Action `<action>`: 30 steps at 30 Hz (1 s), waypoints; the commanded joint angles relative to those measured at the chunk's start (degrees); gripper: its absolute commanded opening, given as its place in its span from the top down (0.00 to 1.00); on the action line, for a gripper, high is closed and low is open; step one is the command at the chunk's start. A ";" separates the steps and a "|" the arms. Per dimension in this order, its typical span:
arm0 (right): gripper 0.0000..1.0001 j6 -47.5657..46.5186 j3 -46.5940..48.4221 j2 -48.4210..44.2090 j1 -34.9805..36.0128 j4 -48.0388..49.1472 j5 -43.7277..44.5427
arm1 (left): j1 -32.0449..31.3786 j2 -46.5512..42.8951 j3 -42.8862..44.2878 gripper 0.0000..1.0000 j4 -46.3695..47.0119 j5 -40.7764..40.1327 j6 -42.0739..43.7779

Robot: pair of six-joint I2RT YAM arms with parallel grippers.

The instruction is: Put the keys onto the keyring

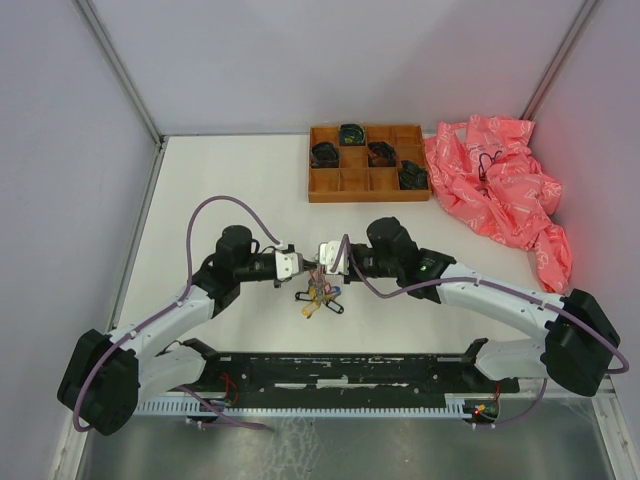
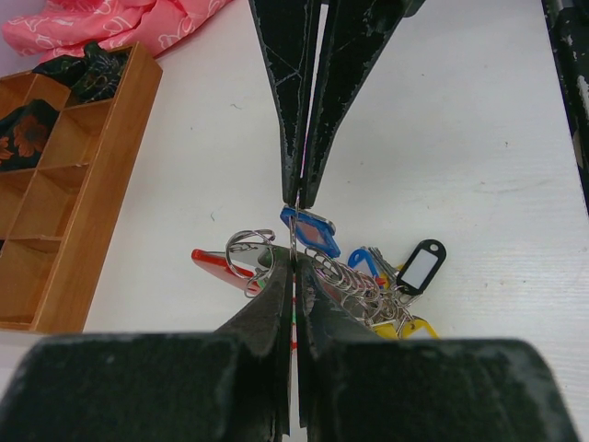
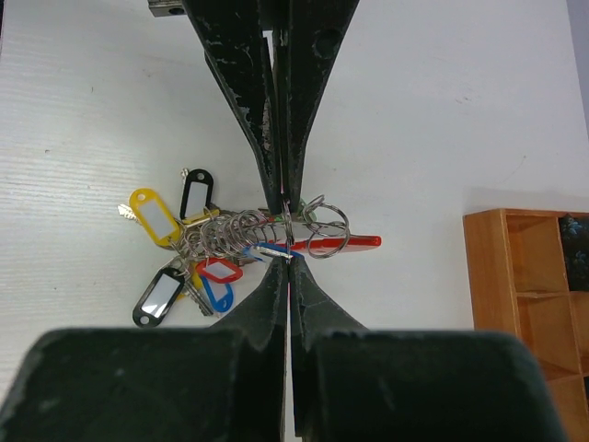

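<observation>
The keyring (image 2: 293,232) is a thin wire loop seen edge-on, stretched between both grippers well above the table. My left gripper (image 2: 293,260) is shut on its near side. My right gripper (image 2: 296,203) is shut on its far side, and a blue tag (image 2: 313,235) sits right at its tips. The keys (image 3: 198,244) hang in a bunch with yellow (image 3: 152,214), black (image 3: 158,296) and red tags, on a row of small rings. A red strap (image 3: 354,243) sticks out sideways. From above, left gripper (image 1: 305,266) and right gripper (image 1: 318,264) meet tip to tip over the bunch (image 1: 320,298).
A wooden compartment tray (image 1: 325,190) with dark coiled items (image 1: 352,133) stands at the back centre. A crumpled pink bag (image 1: 500,180) lies to its right. A black rail (image 1: 340,368) runs along the near edge between the arm bases.
</observation>
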 commanded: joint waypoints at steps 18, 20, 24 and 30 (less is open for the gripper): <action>0.99 -1.23 1.16 -0.96 0.90 0.27 1.95 | 0.07 -1.56 1.36 0.97 1.60 1.27 2.58; 0.99 -1.23 1.27 -0.84 0.98 0.55 1.75 | 0.07 -1.58 1.35 0.97 1.60 1.36 2.63; 0.99 -1.23 1.18 -0.66 1.09 1.09 1.91 | 0.07 -1.42 1.34 0.97 1.60 1.67 2.63; 0.99 -1.29 1.09 -0.48 1.20 1.69 2.87 | 0.11 -1.43 1.33 0.97 1.56 1.80 2.62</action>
